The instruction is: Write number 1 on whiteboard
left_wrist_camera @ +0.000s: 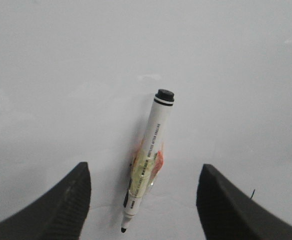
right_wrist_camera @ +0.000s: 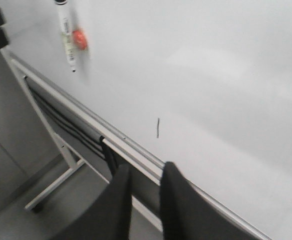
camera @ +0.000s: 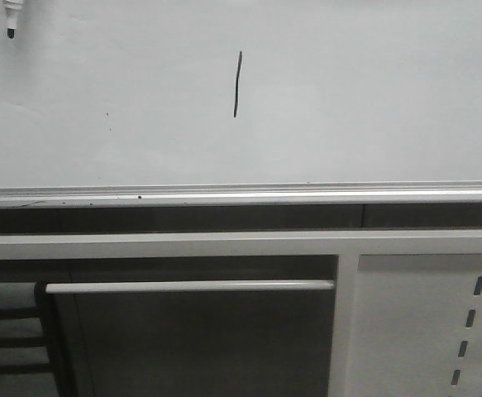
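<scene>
The number 1 point(camera: 237, 84) is already on the whiteboard point(camera: 373, 99): a thin black stroke, near-vertical and slightly bowed, sitting in the upper middle of the board's visible area, well above the silver rail point(camera: 241, 196). The right wrist view shows it too point(right_wrist_camera: 158, 127), small against the pale surface and a little above the same rail.

Up and to the left of the stroke, a marker point(left_wrist_camera: 147, 165) lies flat against the board, tip down and uncapped, apparently stuck there by a reddish holder or magnet at its middle, which would explain why it stays put with nothing gripping it. Only its tip shows at the front view's top left corner.

The left end effector point(left_wrist_camera: 143, 200) faces the marker with its fingers point(left_wrist_camera: 60, 205) spread wide on either side, touching neither the pen nor, as far as I can tell, the board. The right end effector point(right_wrist_camera: 144, 200) hangs below the rail, its fingers nearly together with a narrow gap and nothing between them.

I judge the writing done and the marker parked.
</scene>
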`<act>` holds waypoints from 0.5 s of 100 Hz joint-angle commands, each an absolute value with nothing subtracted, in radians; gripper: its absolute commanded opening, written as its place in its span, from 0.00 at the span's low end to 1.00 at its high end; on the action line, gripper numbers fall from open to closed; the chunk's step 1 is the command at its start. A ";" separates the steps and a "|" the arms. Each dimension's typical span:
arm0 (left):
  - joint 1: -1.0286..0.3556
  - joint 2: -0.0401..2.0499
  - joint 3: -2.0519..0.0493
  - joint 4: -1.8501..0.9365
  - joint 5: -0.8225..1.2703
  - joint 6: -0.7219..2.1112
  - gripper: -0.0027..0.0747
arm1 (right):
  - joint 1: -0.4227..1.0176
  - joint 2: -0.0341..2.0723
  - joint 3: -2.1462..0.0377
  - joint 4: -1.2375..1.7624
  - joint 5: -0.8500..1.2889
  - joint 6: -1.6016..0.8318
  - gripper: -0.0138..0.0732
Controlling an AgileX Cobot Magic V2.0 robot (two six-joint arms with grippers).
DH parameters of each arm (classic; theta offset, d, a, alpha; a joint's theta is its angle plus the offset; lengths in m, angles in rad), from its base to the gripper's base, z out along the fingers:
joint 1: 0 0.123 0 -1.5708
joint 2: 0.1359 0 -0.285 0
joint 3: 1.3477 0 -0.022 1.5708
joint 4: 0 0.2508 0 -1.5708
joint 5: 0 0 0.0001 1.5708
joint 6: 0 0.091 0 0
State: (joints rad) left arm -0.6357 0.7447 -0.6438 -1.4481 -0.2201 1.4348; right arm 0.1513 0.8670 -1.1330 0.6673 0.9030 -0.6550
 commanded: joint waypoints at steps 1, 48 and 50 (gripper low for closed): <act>-0.634 0.662 -0.630 -1.464 -0.215 1.423 0.41 | 0.125 0.789 -1.094 0.683 0.778 -0.639 0.08; -0.634 0.253 -0.294 -1.469 -0.140 1.425 0.01 | 0.125 0.174 -0.453 0.701 0.340 -0.639 0.09; -0.634 0.240 -0.283 -1.469 -0.143 1.425 0.01 | 0.125 0.149 -0.432 0.701 0.340 -0.639 0.09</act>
